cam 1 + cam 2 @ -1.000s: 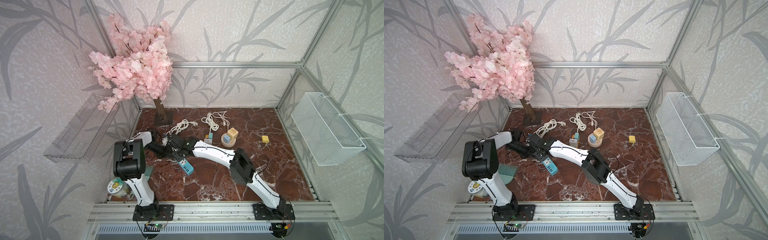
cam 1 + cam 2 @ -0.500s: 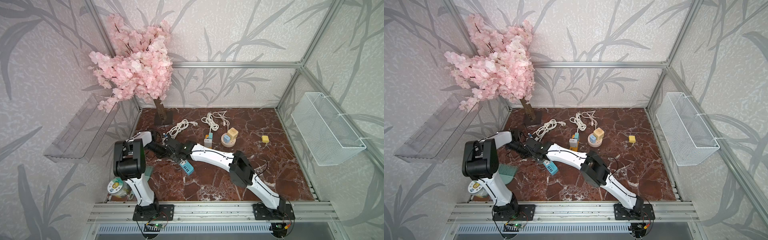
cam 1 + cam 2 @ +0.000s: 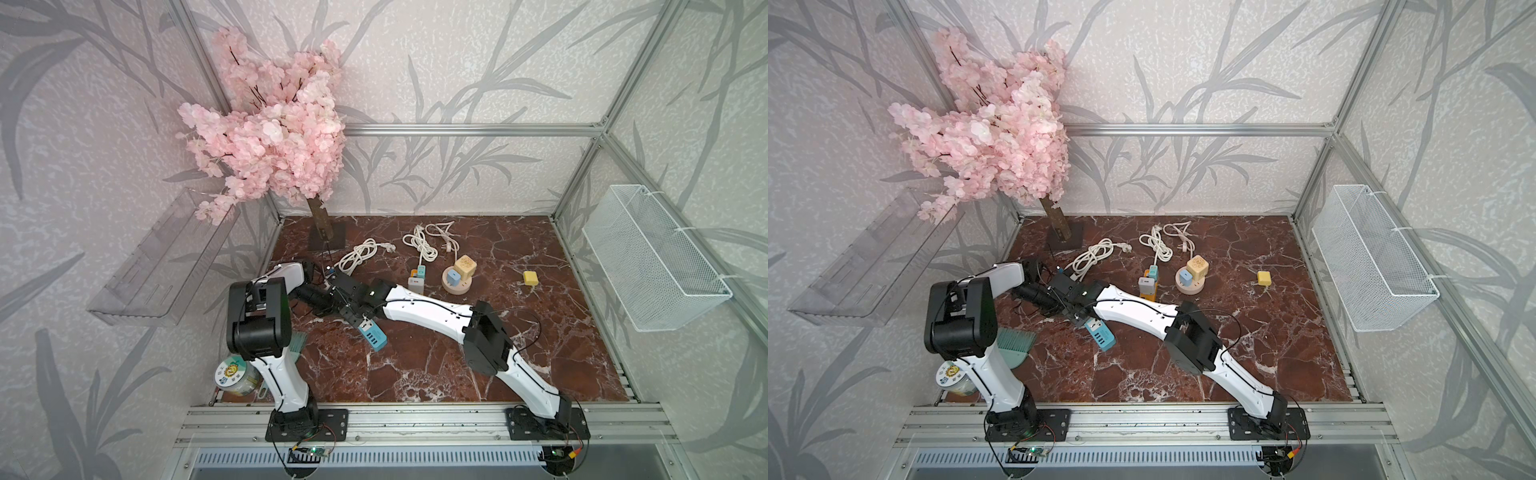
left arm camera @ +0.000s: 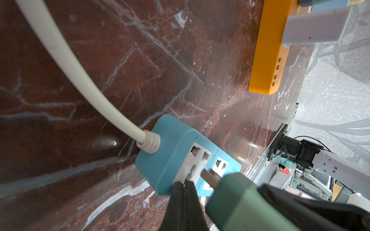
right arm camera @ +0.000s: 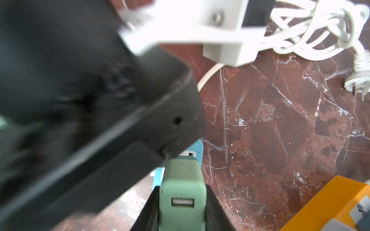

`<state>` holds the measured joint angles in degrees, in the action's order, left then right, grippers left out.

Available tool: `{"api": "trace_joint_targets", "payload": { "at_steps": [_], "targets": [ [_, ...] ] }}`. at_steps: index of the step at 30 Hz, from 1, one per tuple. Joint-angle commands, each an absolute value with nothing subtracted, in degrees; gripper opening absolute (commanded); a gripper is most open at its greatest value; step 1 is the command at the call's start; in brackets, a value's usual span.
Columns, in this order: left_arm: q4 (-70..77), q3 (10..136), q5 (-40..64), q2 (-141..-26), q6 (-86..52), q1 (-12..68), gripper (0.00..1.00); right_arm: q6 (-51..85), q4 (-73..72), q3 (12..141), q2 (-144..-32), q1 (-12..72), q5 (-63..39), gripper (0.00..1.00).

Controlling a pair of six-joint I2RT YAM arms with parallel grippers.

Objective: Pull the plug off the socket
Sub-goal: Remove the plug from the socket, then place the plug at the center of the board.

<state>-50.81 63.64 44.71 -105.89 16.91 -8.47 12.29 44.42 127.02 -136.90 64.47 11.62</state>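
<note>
Red marble tabletop (image 3: 415, 374) bears a blue socket strip (image 4: 166, 160), pinned by the left gripper (image 4: 185, 184), jaws together; green plug (image 5: 183, 180), clamped in the right gripper (image 5: 183, 202), hangs just beside the strip, prong bared: extraction looks done, and the next move calls for lifting clear.

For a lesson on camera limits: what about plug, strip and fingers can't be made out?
Right wrist view: blurred left fingers hide most of the power strip and prongs of the green plug.
Left wrist view: right fingers blurred, cut by the edge.
Both top views: plug hidden among fingers.
</note>
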Motion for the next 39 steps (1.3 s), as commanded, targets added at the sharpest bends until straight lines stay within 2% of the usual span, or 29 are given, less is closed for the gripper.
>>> {"api": "trace_joint_targets", "payload": {
  "at_steps": [1, 6, 9, 14, 21, 28, 33, 39],
  "targets": [
    [-49.13, 63.11, 38.14, -108.33, 17.40, -8.48, 0.00, 13.95, 45.18, 128.58, -130.61, 64.52, 7.97, 0.00],
    [-49.13, 63.10, 38.38, -108.28, 17.55, -8.44, 0.00, 17.68, 45.50, 125.01, -125.49, 63.17, 4.21, 0.00],
    [-49.13, 62.97, 38.67, -108.03, 17.57, -8.44, 0.00, 21.62, 38.45, 113.58, -117.33, 60.65, 0.33, 0.00],
    [-49.14, 62.86, 38.85, -107.71, 17.58, -8.44, 0.00, 30.18, 19.72, 85.51, -98.35, 54.01, -6.50, 0.00],
    [-49.18, 62.93, 38.84, -107.46, 17.57, -8.44, 0.00, 38.12, 15.28, 64.52, -77.35, 46.29, -5.88, 0.00],
    [-48.95, 62.84, 38.57, -107.53, 17.49, -8.44, 0.00, 47.05, 13.17, 46.72, -59.13, 32.24, -6.06, 0.00],
    [-48.93, 62.93, 38.54, -107.59, 17.46, -8.44, 0.00, 50.83, 13.49, 39.89, -52.34, 23.39, -4.68, 0.00],
    [-48.94, 62.89, 38.58, -107.61, 17.43, -8.44, 0.00, 56.27, 8.65, 33.53, -52.22, 9.97, -5.81, 0.00]
  ]
}}
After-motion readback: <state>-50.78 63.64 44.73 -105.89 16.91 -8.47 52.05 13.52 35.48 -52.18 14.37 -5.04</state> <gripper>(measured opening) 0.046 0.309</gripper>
